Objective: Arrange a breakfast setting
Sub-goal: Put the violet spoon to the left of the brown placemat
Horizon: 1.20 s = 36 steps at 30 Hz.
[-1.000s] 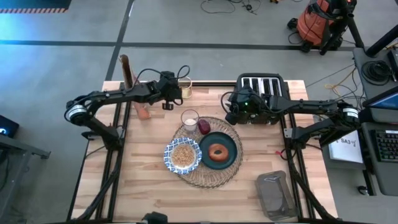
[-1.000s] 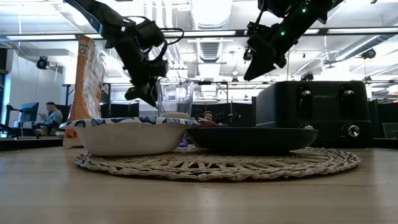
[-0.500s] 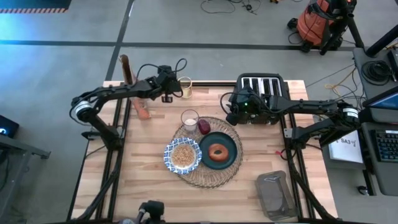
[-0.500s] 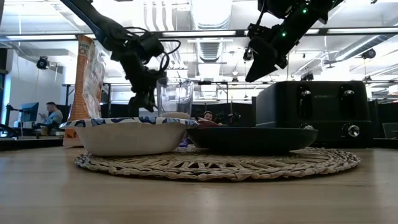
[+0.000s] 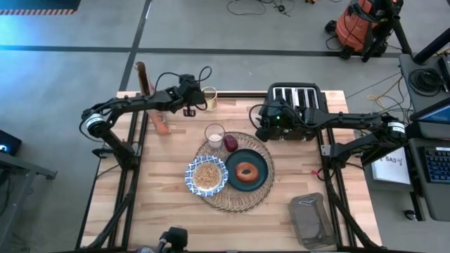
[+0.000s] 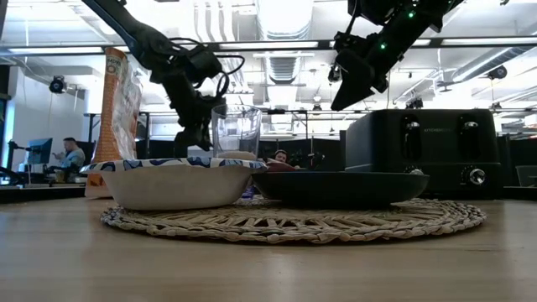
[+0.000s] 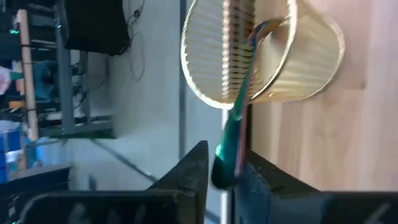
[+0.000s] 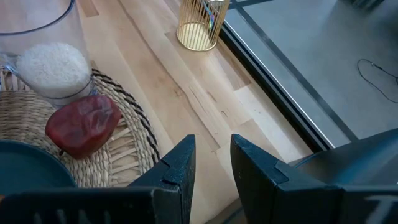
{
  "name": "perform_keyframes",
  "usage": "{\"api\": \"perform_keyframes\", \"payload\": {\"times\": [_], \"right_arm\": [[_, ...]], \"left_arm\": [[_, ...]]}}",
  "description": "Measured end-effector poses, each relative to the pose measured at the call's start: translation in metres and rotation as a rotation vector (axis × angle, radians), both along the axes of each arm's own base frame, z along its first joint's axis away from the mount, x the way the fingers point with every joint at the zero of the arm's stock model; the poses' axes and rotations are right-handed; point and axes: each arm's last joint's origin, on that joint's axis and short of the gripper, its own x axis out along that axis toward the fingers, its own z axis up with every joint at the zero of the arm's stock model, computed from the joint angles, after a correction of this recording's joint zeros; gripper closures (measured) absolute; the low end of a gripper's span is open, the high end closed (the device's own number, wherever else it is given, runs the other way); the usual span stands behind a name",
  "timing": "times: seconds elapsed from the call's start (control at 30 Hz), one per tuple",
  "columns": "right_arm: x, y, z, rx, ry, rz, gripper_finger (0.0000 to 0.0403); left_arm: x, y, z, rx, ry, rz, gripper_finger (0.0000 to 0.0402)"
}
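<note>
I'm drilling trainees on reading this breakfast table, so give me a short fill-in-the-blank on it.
1. The bagel lies on the teal ____.
2. The left gripper reaches for the spoon standing in the gold wire ____.
3. The red fruit rests on the woven ____.

Missing: plate; cup; placemat

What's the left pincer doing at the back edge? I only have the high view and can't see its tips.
Observer: In the left wrist view, the left pincer is closed on the blue-handled spoon.
Operator: Is the spoon out of its holder?
Observer: No, its far end is inside the gold wire cup.
Operator: Right pincer?
Observer: The right wrist view shows the right pincer empty with its jaws apart, over bare table beside the placemat.
</note>
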Motion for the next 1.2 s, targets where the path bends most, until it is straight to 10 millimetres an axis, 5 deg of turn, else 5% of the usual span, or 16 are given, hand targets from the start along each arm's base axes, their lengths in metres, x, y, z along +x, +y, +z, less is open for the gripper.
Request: {"api": "perform_keyframes", "payload": {"times": [1.2], "right_arm": [[0.000,0.000,0.000,0.006,-0.004,-0.006,0.0312]], "left_arm": [[0.007,-0.011,0.006,-0.025,-0.014,-0.064,0.0401]]}}
